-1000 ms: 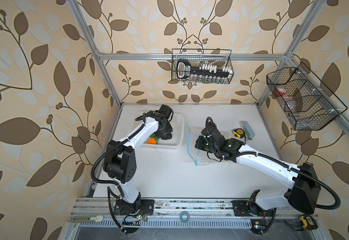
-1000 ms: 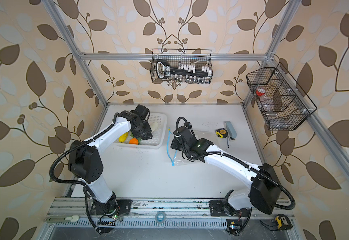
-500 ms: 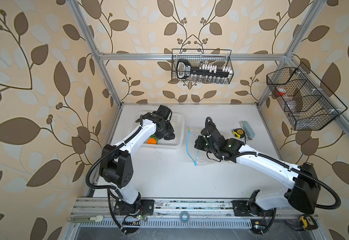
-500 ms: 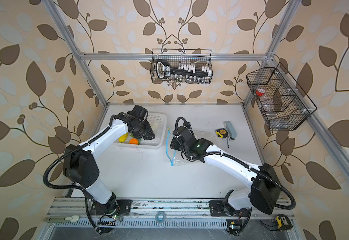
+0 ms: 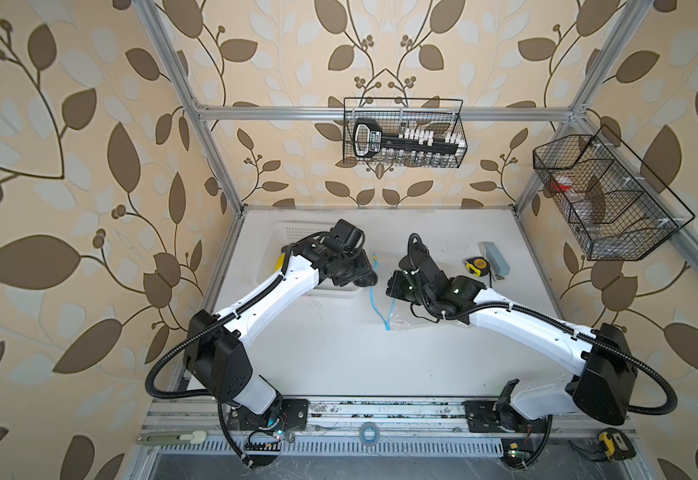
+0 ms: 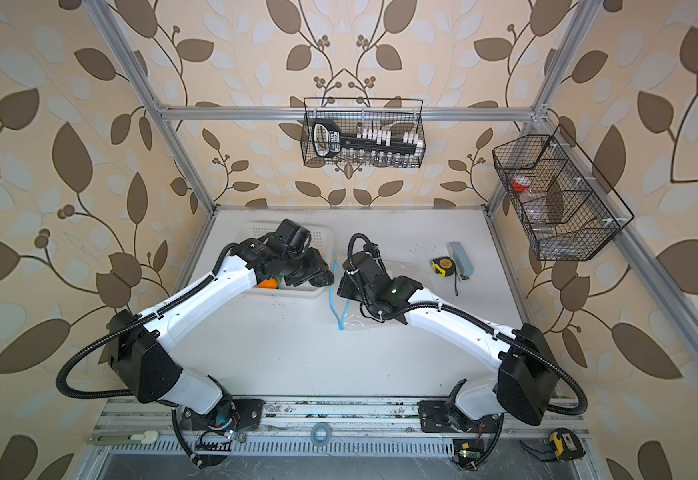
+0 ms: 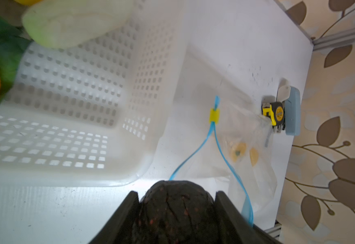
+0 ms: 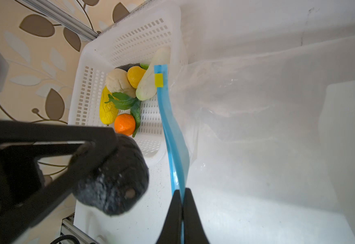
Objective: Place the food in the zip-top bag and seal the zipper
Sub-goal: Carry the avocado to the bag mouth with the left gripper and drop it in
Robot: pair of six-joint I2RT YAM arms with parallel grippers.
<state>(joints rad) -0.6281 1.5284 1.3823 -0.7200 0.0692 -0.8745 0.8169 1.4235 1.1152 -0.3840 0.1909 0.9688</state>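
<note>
Clear, crinkly film of the zip-top bag (image 5: 401, 322), flat on the white surface (image 5: 339, 353) near its middle, between the white perforated plastic basket (image 5: 293, 227) on the left and a yellow tape measure (image 5: 475, 266) on the right. Mouth turned left, toward the basket. Thin blue zipper (image 8: 167, 118) with its long axis running far to near, small yellow slider (image 7: 214, 115) at the far end. Two blue lips parted into a narrow V in the left wrist view.

Tight clench of the right gripper (image 8: 181, 193) on the blue strip toward its near end, jaws pressed together with only the strip between. Roughly half-spread jaws of the left gripper (image 7: 176, 195) clamped around the dark avocado (image 7: 177, 213), rounded and pebbly. Held just left of the zipper, by the basket's near right corner.

Heaped at the basket's left end: ridged yellow corn (image 8: 107, 107), lumpy white cauliflower (image 8: 118, 81), lemon (image 8: 135, 76), smooth pale cucumber (image 8: 149, 84), dimpled orange (image 8: 124, 124), crumpled green leaf (image 8: 124, 101).
</note>
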